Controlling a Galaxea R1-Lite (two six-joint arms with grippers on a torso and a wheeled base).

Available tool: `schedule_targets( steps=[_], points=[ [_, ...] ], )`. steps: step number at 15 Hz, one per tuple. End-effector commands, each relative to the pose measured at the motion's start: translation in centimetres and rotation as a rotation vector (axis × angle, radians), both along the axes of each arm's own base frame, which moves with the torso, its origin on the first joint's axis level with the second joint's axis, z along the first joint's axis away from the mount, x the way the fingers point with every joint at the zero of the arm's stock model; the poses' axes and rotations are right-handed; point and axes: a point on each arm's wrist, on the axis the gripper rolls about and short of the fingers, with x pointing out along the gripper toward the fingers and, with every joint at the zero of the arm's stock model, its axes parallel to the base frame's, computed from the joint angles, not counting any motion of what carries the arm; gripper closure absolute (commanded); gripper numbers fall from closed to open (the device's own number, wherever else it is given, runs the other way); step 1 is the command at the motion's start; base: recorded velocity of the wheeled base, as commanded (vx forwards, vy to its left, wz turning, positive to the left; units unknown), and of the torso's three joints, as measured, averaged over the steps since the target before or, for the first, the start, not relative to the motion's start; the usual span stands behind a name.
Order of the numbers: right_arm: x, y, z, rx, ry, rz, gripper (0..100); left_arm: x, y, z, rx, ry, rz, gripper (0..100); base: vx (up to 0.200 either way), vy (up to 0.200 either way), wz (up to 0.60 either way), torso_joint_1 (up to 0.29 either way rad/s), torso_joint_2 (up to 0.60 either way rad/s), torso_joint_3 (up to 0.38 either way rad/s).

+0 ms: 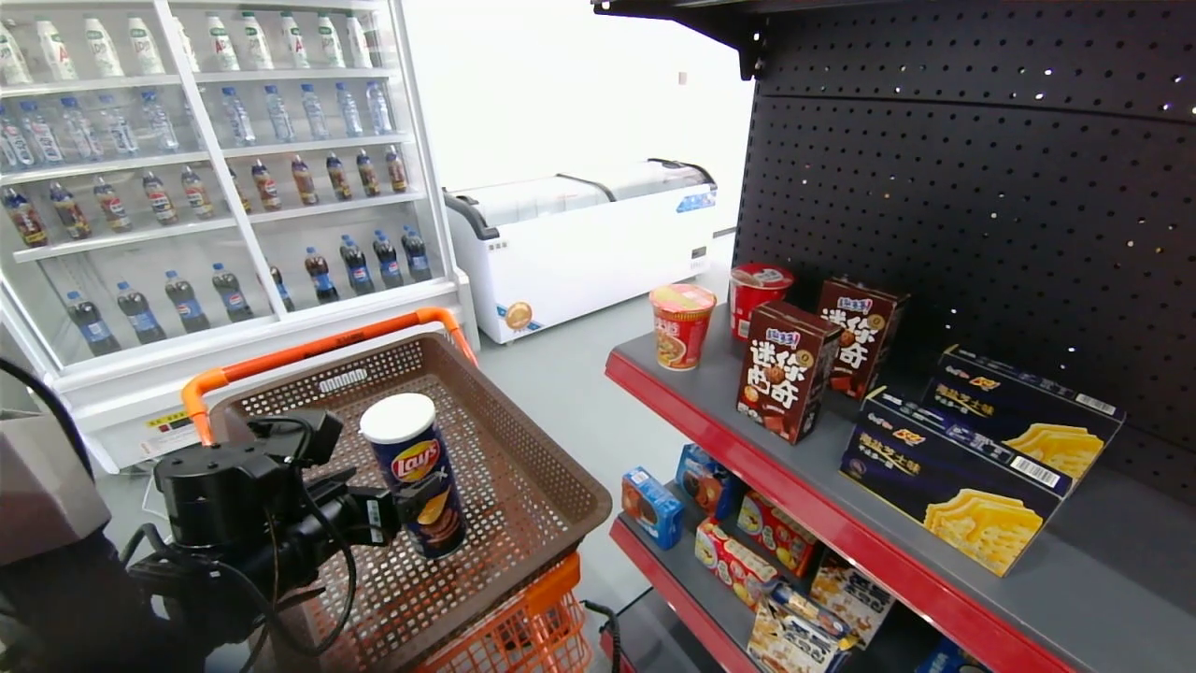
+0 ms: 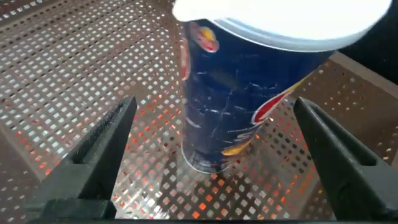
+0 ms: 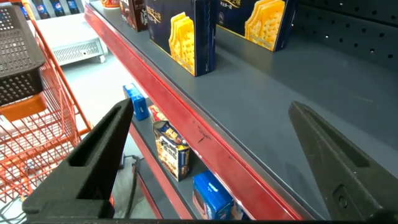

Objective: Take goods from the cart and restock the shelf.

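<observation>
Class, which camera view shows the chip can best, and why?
The head view: the whole chip can stands upright in the brown basket, lid to base. The left wrist view shows it close between the open jaws of the left gripper, lid cut off at the edge. The right wrist view faces the shelf.

chip can [image 1: 420,486] dark blue, white-topped; basket [image 1: 540,441] brown, perforated; shelf [image 1: 715,393] grey, red-edged.

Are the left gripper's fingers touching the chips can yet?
Apart. The left wrist view shows the left gripper open around the chips can, with the mesh of the brown basket visible between the can and each finger.
</observation>
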Motion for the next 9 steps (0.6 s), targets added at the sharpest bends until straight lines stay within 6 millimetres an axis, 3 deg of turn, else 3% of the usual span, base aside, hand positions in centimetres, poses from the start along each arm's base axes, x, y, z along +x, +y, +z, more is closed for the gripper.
schedule_targets(
  steps=[1, 9],
  points=[
    [0.0, 0.0, 0.0, 0.000, -0.001, 0.001, 0, 0.3, -0.4, -1.5, 0.009, 0.034, -0.017, 0, 0.000, 0.000, 0.00, 0.000, 0.00, 0.000],
    [0.0, 0.0, 0.0, 0.000, -0.001, 0.001, 0, 2.4, -1.0, -2.3, 0.010, -0.027, -0.028, 0, 0.000, 0.000, 0.00, 0.000, 0.00, 0.000]
  ],
)
